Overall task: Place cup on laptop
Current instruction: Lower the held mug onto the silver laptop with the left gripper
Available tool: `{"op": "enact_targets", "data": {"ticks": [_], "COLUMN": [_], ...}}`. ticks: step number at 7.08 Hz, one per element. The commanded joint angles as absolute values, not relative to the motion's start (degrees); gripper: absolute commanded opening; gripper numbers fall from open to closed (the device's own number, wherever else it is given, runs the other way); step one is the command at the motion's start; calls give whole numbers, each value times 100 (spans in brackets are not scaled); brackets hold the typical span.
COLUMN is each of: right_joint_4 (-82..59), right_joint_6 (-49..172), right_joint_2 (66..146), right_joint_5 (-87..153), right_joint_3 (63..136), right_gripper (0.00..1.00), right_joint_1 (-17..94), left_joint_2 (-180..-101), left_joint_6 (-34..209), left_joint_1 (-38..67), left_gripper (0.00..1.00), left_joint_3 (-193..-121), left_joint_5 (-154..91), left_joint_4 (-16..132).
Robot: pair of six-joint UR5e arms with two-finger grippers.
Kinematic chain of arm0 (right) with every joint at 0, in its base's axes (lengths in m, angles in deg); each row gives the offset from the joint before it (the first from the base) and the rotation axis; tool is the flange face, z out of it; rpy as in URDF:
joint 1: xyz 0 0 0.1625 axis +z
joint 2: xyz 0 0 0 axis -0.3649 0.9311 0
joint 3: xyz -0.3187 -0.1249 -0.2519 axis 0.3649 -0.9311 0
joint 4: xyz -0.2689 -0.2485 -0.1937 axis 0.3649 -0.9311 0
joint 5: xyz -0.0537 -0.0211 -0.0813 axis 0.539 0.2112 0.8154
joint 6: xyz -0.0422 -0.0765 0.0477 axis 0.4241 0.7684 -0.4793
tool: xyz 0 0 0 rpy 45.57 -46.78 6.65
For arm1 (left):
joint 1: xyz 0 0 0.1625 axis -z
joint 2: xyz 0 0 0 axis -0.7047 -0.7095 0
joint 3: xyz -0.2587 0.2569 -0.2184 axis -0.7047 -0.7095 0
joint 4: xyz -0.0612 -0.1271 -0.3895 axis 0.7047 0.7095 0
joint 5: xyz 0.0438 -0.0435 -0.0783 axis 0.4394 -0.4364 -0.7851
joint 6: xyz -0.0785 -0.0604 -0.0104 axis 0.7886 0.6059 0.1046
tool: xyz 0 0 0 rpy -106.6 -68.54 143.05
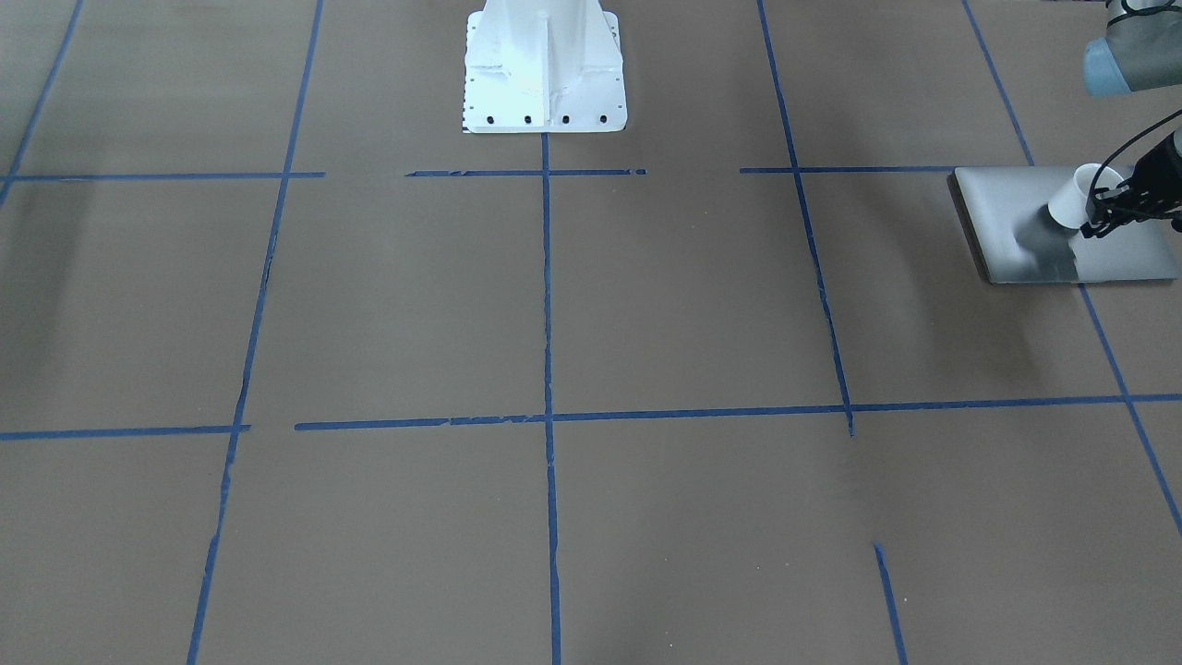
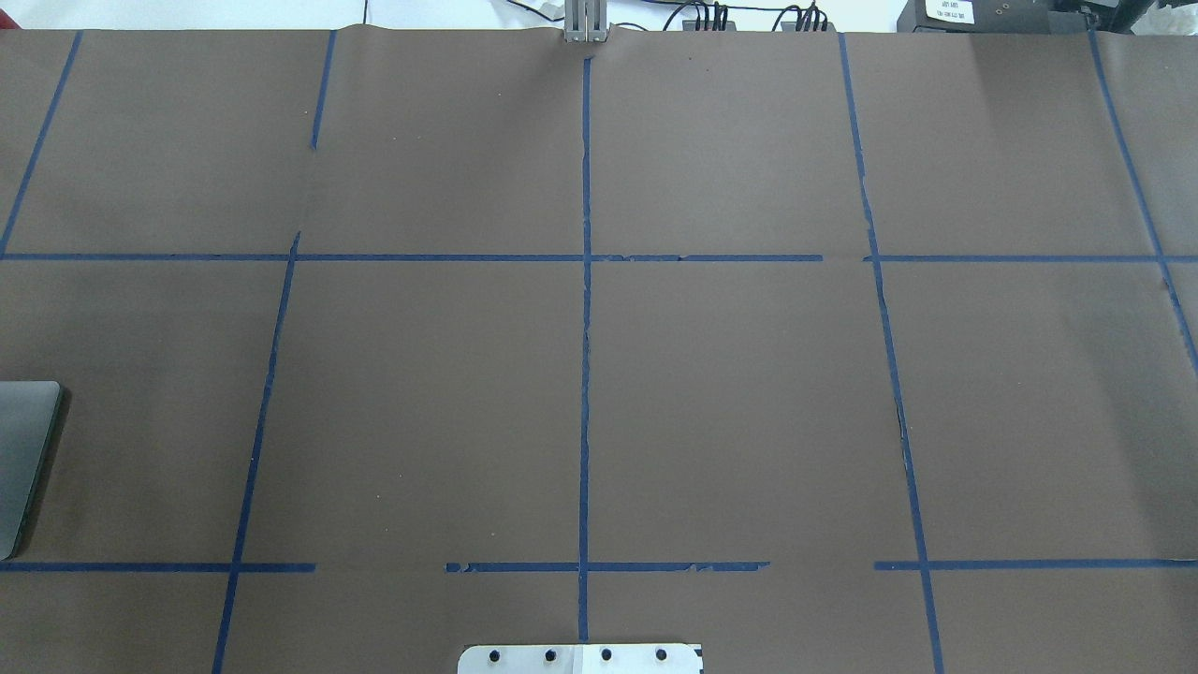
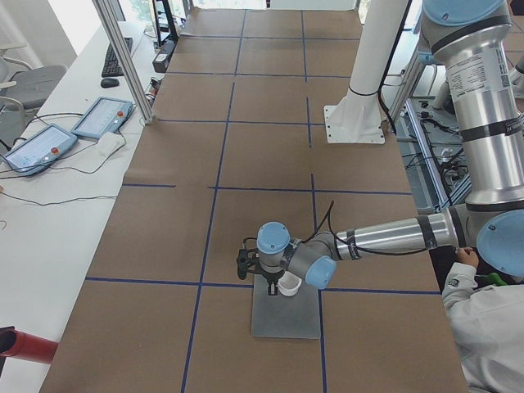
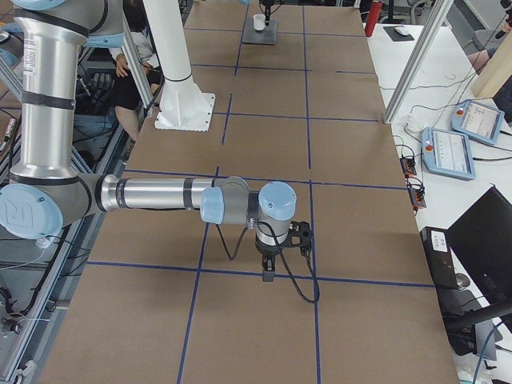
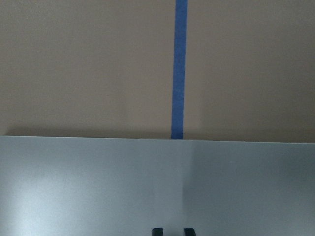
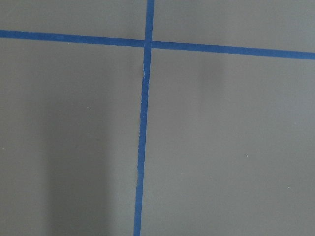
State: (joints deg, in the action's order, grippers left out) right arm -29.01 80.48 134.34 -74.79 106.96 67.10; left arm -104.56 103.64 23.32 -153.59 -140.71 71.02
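Note:
The silver-grey laptop (image 1: 1025,212) lies closed at the table's end on my left side; its corner shows in the overhead view (image 2: 23,459). The small white cup (image 1: 1076,196) is over the lid, tilted, and casts a shadow on it. My left gripper (image 1: 1101,220) is at the cup's rim side, its fingers close together, shut on the cup's wall. The exterior left view shows the cup (image 3: 288,285) under that gripper above the laptop (image 3: 286,315). The left wrist view shows the lid (image 5: 98,187) and two fingertips (image 5: 158,230). My right gripper (image 4: 269,274) hangs over bare table; I cannot tell its state.
A white post stands at the middle of the robot's table edge. Blue tape lines (image 1: 547,296) divide the brown table. Teach pendants (image 3: 102,117) lie on a side desk. A person (image 3: 491,327) sits beside the left arm.

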Motion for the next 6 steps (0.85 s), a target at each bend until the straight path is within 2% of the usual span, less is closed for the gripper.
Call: {"op": "enact_targets", "data": {"ticks": [1,2,4,6], "right_joint_4": [-2899,-2899,-2899,-2899], "right_joint_6": [8048,8048,8048,8048], "right_joint_2": [13435,13427,13435,13435], "right_joint_5": [-7479,-7479,-7479,-7479], "right_joint_3": [10696,10696,10696,10696], "right_gripper": [100,100,100,100], "right_joint_1": [6711,6711,6711,6711], "left_joint_2": [-10476,-10467,-10336,-10361], "left_joint_6": [10337,10363,10319,9474], "left_joint_1": [2331,2331,2427,3101], "left_gripper": [84,100,100,100], "left_joint_3": [-15345,-15362,-15983,-16389], "left_joint_5": [-14068,-14085,-14242,-14252], "left_joint_4": [7133,7159,7055,6383]}}
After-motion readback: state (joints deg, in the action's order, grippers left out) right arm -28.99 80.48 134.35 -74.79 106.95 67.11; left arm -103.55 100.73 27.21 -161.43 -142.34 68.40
